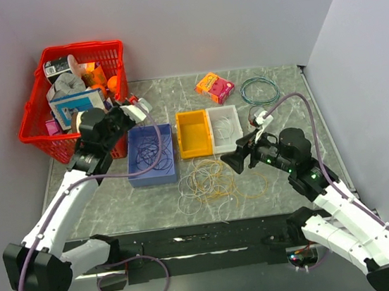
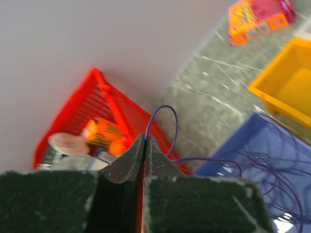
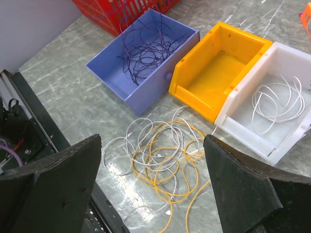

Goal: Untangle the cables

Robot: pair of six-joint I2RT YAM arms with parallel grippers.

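The left claw (image 2: 146,141) is closed, fingers pressed flat together, with one thin purple cable (image 2: 165,108) pinched at the tips. The cable arcs upward, then drops toward the blue bin (image 2: 243,141). Loose purple cables (image 2: 272,165) lie inside the blue bin. The red basket (image 2: 87,107) stands left of the blue bin, behind the claw. The yellow bin (image 2: 286,73) sits just beyond the blue bin. An orange-and-pink box (image 2: 260,17) lies farther off on the grey bench (image 2: 214,87).

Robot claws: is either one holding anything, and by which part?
The left gripper pinches a purple cable at a loop between its shut fingertips; the rest trails into the blue bin. The right gripper is open and holds nothing.
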